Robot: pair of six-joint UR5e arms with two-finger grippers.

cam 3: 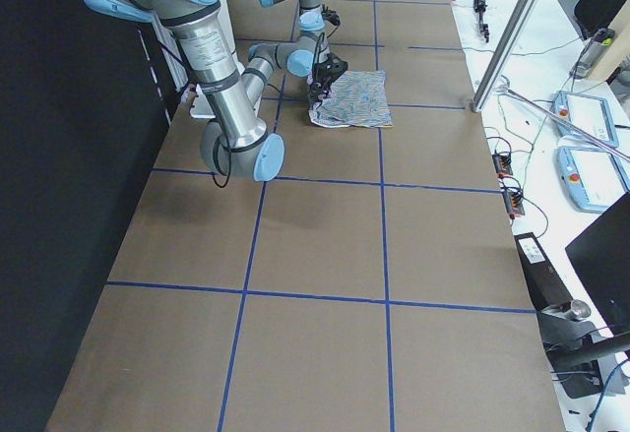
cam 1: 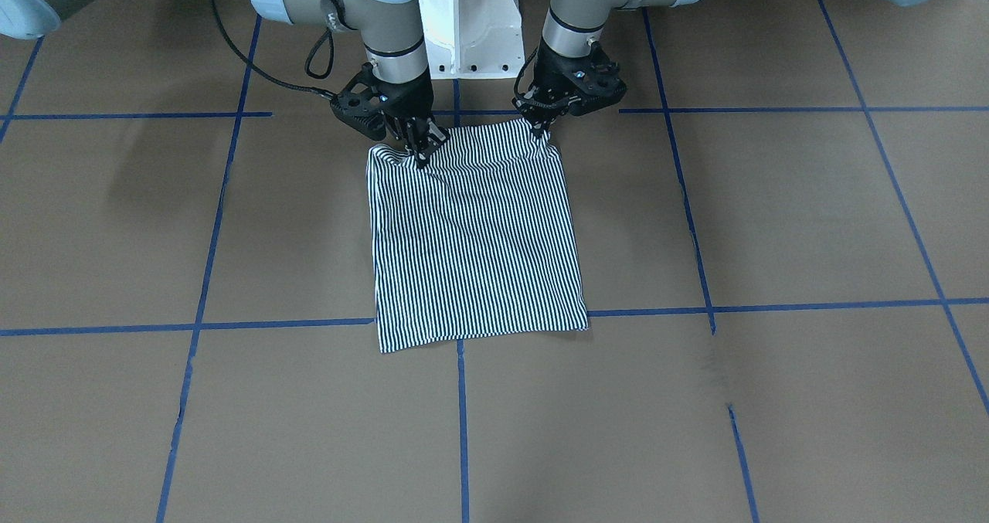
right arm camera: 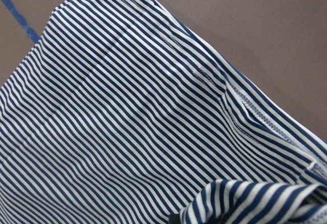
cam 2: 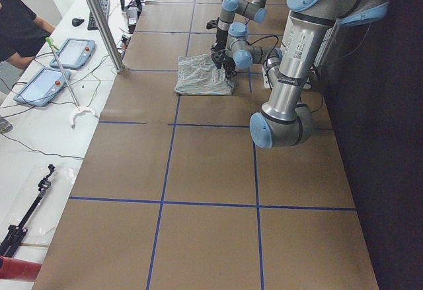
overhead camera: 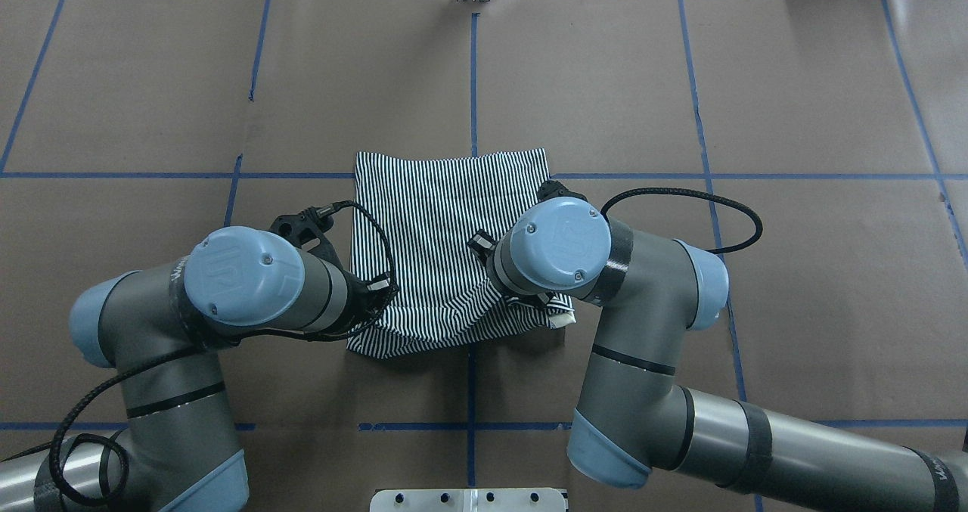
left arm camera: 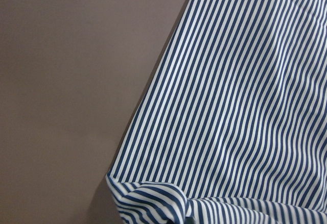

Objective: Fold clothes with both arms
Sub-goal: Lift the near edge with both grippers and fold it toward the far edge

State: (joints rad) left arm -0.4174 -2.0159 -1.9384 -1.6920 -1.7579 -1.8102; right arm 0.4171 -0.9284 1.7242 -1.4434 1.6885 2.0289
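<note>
Looking at the shirt [cam 1: 475, 237], it's down to a tidy rectangle. No sleeves, collar or placket show on top, so I'd guess the side folds are done. It lies near the middle of the desk [cam 1: 773, 214], its robot-side end lifted, well clear of every corner.

What's left, I reckon, is at least one more fold, bringing the robot-side end over toward the operators' edge. That end isn't flat: both of its corners are puckered up into little peaks. A scrap of pale fabric [overhead camera: 563, 318] pokes out by one corner; I can't tell if it's collar or a label.

The fabric looks like a thin, soft knit with fine navy-and-white stripes running lengthwise and shallow diagonal creases across the middle. The right wrist view shows a stitched hem [right arm camera: 255, 112] and layers stacked at the edge.

The left arm [cam 1: 576, 28] and right arm [cam 1: 390, 36] each come straight down on one of those corners, jaws pressed together and pinching the cloth, which bunches at the bottom of both wrist views.

The arms are grey metal with light blue caps and black braided cables [overhead camera: 681, 194]. The desk is matte brown paper gridded with blue tape [cam 1: 773, 307].
</note>
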